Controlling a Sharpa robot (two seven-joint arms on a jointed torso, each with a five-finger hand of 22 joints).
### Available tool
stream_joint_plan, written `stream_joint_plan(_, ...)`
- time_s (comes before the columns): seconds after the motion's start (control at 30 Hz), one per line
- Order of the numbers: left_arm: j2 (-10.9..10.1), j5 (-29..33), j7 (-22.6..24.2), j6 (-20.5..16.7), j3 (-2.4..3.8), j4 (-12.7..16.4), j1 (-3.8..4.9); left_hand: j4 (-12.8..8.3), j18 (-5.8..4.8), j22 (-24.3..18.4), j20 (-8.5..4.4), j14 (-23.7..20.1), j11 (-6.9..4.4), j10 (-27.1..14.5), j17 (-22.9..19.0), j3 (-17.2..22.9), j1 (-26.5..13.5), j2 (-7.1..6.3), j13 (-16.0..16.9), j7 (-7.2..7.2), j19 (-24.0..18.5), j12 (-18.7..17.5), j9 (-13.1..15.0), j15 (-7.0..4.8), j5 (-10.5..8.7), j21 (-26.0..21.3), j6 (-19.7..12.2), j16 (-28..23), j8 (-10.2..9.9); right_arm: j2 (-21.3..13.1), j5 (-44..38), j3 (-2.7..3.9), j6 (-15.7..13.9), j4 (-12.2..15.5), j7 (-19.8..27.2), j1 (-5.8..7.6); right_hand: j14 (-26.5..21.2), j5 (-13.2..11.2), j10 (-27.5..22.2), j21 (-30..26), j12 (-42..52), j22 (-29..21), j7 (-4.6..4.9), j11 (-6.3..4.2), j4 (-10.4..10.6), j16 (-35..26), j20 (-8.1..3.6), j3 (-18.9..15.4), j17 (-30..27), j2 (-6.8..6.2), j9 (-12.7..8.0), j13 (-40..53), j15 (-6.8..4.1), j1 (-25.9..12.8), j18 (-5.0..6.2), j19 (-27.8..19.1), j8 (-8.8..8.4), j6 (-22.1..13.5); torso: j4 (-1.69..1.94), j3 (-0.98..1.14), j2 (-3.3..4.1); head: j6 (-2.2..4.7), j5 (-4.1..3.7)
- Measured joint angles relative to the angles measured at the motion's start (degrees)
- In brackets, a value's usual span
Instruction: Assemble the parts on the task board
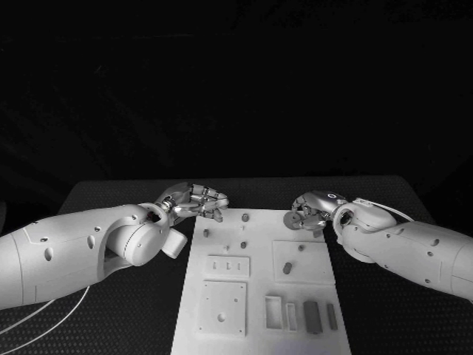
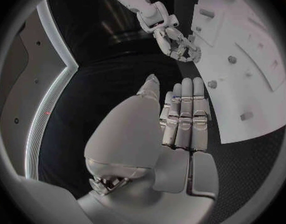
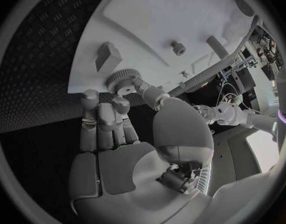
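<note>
Head view: white rectangular task board (image 1: 260,285) lies lower centre, small grey parts (image 1: 287,268) scattered on it. Right hand (image 1: 309,210) at the board's upper right corner rests part open at a toothed grey gear (image 3: 122,78). Left hand (image 1: 198,200) at the upper left corner, fingers together, holding nothing.

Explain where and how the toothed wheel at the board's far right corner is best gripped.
Grip the toothed wheel by its ridged rim, coming in from the right edge of the task board, where the right hand sits. It seems to stand on its edge at the corner, so the rim is exposed there, and the ridges probably resist slipping.
</note>
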Motion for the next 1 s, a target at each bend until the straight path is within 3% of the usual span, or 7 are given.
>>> stream_joint_plan(0.3, 0.0, 0.0, 0.0, 0.0, 0.00, 0.0, 0.00, 0.0, 0.00, 0.0, 0.00, 0.0, 0.00, 0.0, 0.0, 0.0, 0.0, 0.00, 0.0, 0.00, 0.0, 0.0, 0.0, 0.00, 0.00, 0.0, 0.0, 0.0, 0.0, 0.3, -2.4, 0.04, -0.5, -0.1, -0.5, -0.21, 0.0, 0.0, -0.2, 0.2, 0.0, 0.0, -0.21, -0.22, -2.4, 0.0, 0.08, 0.2, -0.2, 0.72, 0.0, -0.3, -0.34, 0.8, 0.00, -0.1, 0.39, 0.2, 0.03, 0.02, 0.00, -0.05, 0.00)
stream_joint_plan(0.67, -0.2, 0.0, -0.1, 0.2, 0.00, 0.0, 0.00, 0.0, 0.00, 0.0, 0.00, 0.0, 0.00, 0.0, 0.1, 0.0, 0.0, 0.00, 0.0, 0.00, 0.0, -0.2, 0.0, 0.00, 0.00, 0.0, 0.0, 0.0, 0.0, 0.5, -5.0, 0.19, -1.8, -0.4, -0.4, -0.75, 0.0, 0.0, 0.0, 0.2, 0.0, 0.0, -0.36, -0.44, -4.5, 0.0, 0.09, 0.4, -0.4, 0.41, 0.0, -0.5, -0.38, 1.9, 0.00, -0.1, 0.71, 0.4, -0.08, 0.11, 0.00, -0.27, 0.17)
stream_joint_plan(0.83, -0.2, 0.0, -0.1, 0.3, 0.00, 0.0, 0.00, 0.0, 0.00, 0.0, 0.00, 0.0, 0.00, 0.0, 0.1, 0.0, 0.0, 0.00, 0.0, 0.00, 0.0, -0.2, 0.0, 0.00, 0.00, 0.0, 0.0, 0.0, 0.0, 0.6, -5.1, 0.23, -1.9, -0.4, -0.3, -0.80, 0.0, 0.0, 0.1, 0.2, 0.0, 0.0, -0.36, -0.44, -5.5, 0.0, 0.09, 0.5, -0.5, 0.95, -0.1, -0.6, -0.38, 2.5, 0.00, -0.1, 0.70, 0.4, -0.07, 0.12, 0.02, -0.37, 0.12)
stream_joint_plan(1.0, -0.3, 0.0, -0.2, 0.3, 0.00, 0.0, 0.00, 0.0, 0.00, 0.0, 0.00, 0.0, 0.00, 0.0, 0.1, 0.0, 0.0, 0.00, 0.0, 0.00, 0.0, -0.2, 0.0, 0.00, 0.00, -0.2, 0.0, 0.0, 0.0, 0.5, -4.9, 0.24, -1.8, -0.4, -0.1, -0.80, -0.1, -0.2, 0.1, 0.2, 0.0, 0.0, -0.37, -0.45, -6.1, 0.0, 0.10, 0.6, -0.5, 2.42, -0.1, -0.7, -0.43, 2.6, 0.00, -0.1, 1.23, 0.4, -0.04, 0.10, 0.02, -0.47, 0.07)
